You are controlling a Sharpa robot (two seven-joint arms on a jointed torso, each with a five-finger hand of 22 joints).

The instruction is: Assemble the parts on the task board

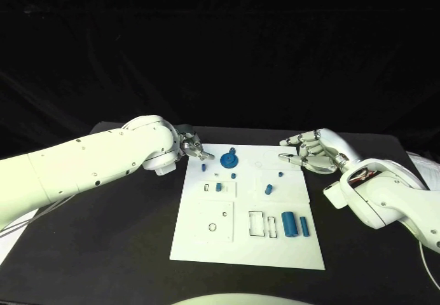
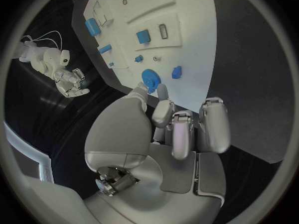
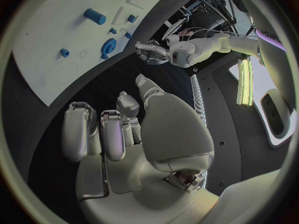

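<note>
Two hands: both mine, both over the far end of the task board, one at each far corner.
Task board: white plate lying flat in the middle of the black table, long side running away from me.
Left hand: at the board's far left corner, fingertips just beside the blue gear; in my left wrist view the thumb tip sits right at the gear's edge, though I cannot tell whether it touches. Fingers curled loosely and apart, nothing held.
Right hand: above the table just off the board's far right corner, fingers bent and spread, empty, well apart from every part.
Blue gear: lying on the board near its far edge, left of the board's centre line.
Small blue peg: on the board nearer me than the gear, toward the right side.
Two blue cylinders: side by side on the board's near right part, just beside the rectangular slots.
Tiny blue pieces: scattered on the board close to the gear, on its near side.
</note>
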